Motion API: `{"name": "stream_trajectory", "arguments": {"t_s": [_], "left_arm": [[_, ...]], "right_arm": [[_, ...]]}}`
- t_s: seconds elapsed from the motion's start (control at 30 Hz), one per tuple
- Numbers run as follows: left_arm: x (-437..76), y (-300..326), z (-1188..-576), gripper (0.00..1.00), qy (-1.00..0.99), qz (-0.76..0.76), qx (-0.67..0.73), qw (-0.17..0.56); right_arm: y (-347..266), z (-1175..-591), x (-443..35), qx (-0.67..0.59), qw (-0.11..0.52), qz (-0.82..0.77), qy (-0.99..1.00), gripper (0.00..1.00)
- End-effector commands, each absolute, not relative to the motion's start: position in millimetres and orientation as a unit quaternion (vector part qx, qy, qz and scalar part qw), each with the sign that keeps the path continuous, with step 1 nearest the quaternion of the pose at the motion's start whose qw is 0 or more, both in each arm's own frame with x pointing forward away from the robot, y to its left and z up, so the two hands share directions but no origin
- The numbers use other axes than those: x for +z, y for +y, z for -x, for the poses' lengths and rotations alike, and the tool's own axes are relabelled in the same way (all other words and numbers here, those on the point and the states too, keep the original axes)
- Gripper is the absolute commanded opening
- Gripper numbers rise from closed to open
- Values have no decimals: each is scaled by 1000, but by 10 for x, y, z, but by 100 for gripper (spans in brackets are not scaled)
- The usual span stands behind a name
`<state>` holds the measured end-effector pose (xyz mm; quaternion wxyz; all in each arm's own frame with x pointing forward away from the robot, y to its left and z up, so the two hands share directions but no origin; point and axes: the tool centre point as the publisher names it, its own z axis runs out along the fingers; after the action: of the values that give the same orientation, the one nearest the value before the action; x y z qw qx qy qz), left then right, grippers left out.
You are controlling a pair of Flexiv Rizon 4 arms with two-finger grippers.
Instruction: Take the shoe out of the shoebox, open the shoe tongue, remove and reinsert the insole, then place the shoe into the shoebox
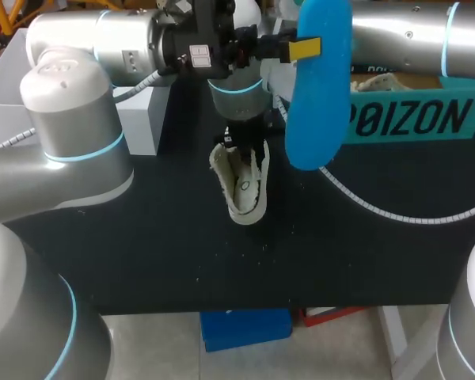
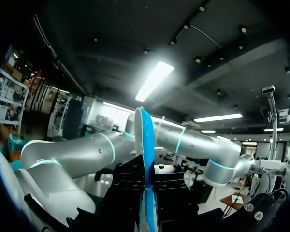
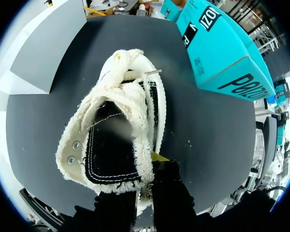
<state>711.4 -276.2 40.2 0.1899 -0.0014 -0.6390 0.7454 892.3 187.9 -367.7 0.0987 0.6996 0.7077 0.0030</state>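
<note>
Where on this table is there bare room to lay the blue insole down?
The bare table between the shoe and the near edge is widest. Right of the shoe, below the shoebox, a cable crosses. Behind the shoe, the left hand with the insole and the right hand crowd it.

left gripper (image 1: pixel 305 49) holds the blue insole (image 1: pixel 317 111) aloft (standing upright); right gripper (image 1: pixel 241 133) grips the shoe (image 1: pixel 245 186) on the table (image 1: pixel 142 237).

The shoe (image 1: pixel 244 186), cream canvas with frayed edges and dark lining, stands sole-down mid-table (image 1: pixel 142 237), tongue open, heel toward the near edge. The blue insole (image 1: pixel 317 83) is out, raised on edge. The teal shoebox (image 1: pixel 412 119) stands open at the far right edge.
</note>
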Motion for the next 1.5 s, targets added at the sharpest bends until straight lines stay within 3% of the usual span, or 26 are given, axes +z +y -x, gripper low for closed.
{"name": "stream_trajectory", "arguments": {"t_s": [0.03, 0.2, 0.23, 0.27, 0.53, 0.77, 0.97, 1.5], "left_arm": [[403, -2772, -7118, 0, -641, 2, 744, 190], [403, -2772, -7118, 0, -641, 2, 744, 190], [403, -2772, -7118, 0, -641, 2, 744, 190], [403, -2772, -7118, 0, -641, 2, 744, 190], [403, -2772, -7118, 0, -641, 2, 744, 190], [403, -2772, -7118, 0, -641, 2, 744, 190], [403, -2772, -7118, 0, -641, 2, 744, 190], [403, -2772, -7118, 0, -641, 2, 744, 190]], "right_arm": [[1861, -9000, -3720, 14, 90, -702, 707, 0], [1826, -9069, -3768, 33, 80, -697, 712, 0], [1820, -9075, -3769, 36, 73, -696, 713, 32], [1798, -9080, -3766, 32, 74, -697, 712, 100], [1581, -9075, -3424, 88, 22, -695, 713, 100], [1436, -8974, -3067, 208, -115, -663, 710, 100], [1435, -8890, -2905, 293, -187, -607, 715, 100], [1427, -8843, -2830, 306, -170, -573, 741, 100]]}}
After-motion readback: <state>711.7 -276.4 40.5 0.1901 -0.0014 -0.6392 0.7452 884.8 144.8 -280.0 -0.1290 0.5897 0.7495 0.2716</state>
